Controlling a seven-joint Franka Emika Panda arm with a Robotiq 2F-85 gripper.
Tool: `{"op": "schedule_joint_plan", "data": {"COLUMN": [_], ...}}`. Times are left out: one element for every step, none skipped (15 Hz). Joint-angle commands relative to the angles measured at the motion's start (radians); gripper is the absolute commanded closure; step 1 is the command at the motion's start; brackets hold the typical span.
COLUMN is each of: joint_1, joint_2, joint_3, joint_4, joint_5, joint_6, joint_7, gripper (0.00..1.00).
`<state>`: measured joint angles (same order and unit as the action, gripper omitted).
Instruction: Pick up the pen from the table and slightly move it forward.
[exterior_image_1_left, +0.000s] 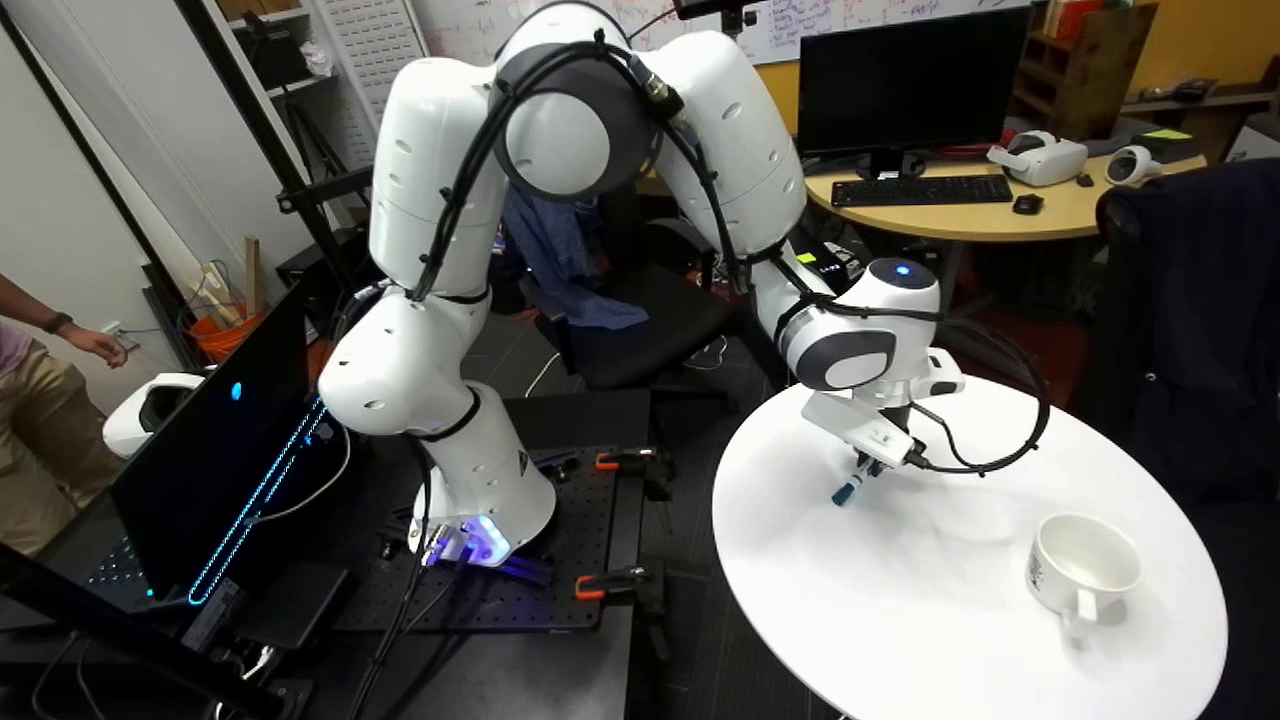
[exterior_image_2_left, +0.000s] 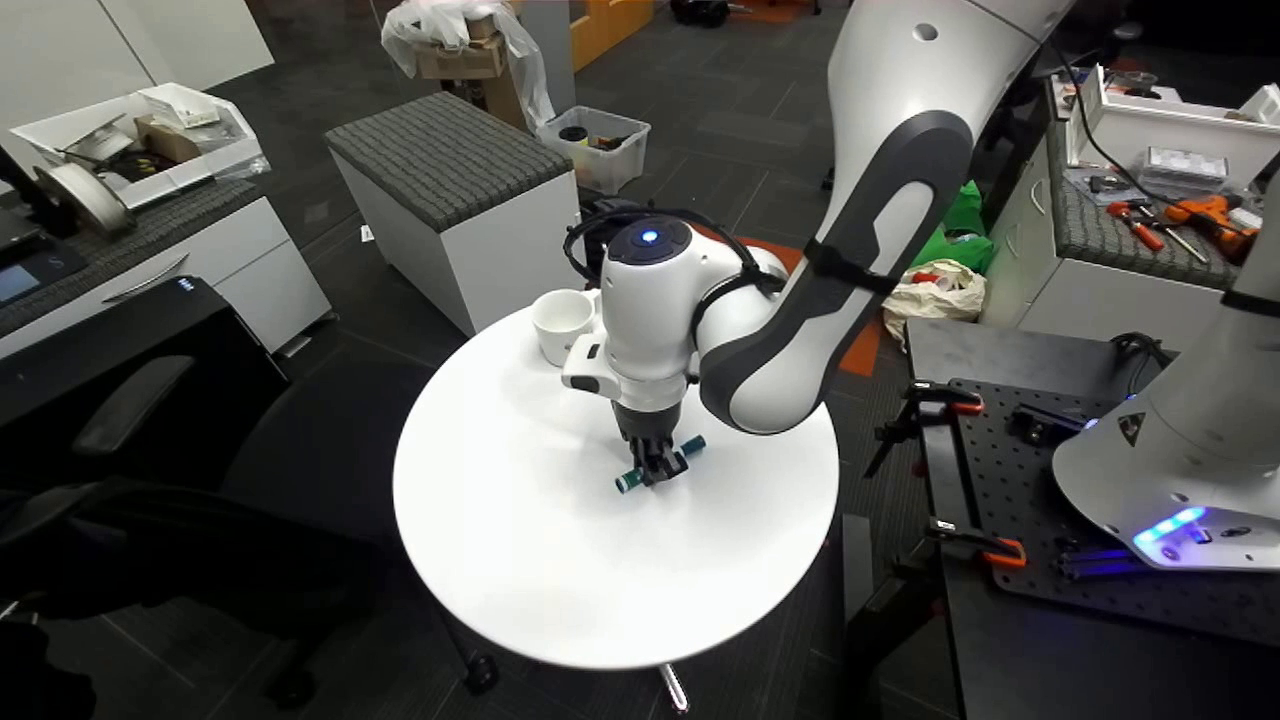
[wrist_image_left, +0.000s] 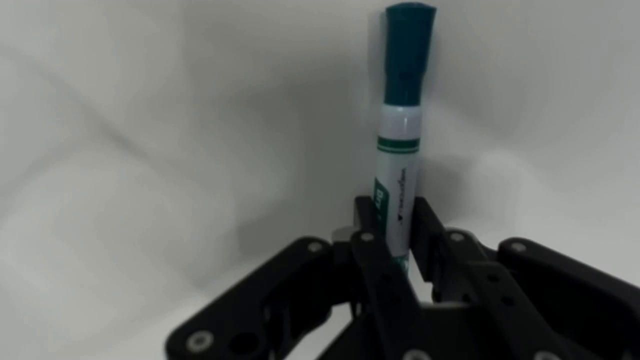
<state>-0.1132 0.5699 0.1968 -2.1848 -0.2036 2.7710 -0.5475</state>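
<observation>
On the round white tabletop, a white handled cup stands well apart from the thin teal-and-white pen.

The arm arches, its end effector pointing down and clamped.

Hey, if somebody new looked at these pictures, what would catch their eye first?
Probably the big white robot arm, arching in an exterior view from the black bench over the round white table. Next, the wrist view's close-up of the black claw closed on a teal-capped pen. Then perhaps the white cup, standing near the table's edge.
</observation>
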Motion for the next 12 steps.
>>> {"op": "schedule_joint_plan", "data": {"joint_1": [-0.004, 0.003, 0.010, 0.013, 0.015, 0.020, 0.018, 0.015, 0.021, 0.021, 0.032, 0.041], "joint_2": [-0.006, -0.014, -0.018, -0.021, -0.021, -0.019, -0.016, -0.007, 0.000, 0.012, 0.024, 0.038], "joint_3": [0.007, 0.002, -0.004, -0.006, -0.007, -0.009, -0.004, 0.004, 0.001, 0.007, 0.001, -0.004], "joint_4": [0.026, 0.031, 0.040, 0.056, 0.074, 0.099, 0.122, 0.158, 0.192, 0.233, 0.278, 0.323], "joint_5": [0.018, 0.016, 0.014, 0.018, 0.021, 0.025, 0.033, 0.049, 0.064, 0.087, 0.101, 0.116], "joint_6": [-0.021, -0.025, -0.031, -0.043, -0.054, -0.076, -0.095, -0.127, -0.158, -0.194, -0.232, -0.271], "joint_7": [-0.007, 0.003, 0.014, 0.024, 0.031, 0.042, 0.047, 0.051, 0.060, 0.058, 0.070, 0.078], "gripper": [0.95, 0.95, 0.95, 0.95, 0.95, 0.95, 0.95, 0.95, 0.95, 0.95, 0.95, 0.95]}}
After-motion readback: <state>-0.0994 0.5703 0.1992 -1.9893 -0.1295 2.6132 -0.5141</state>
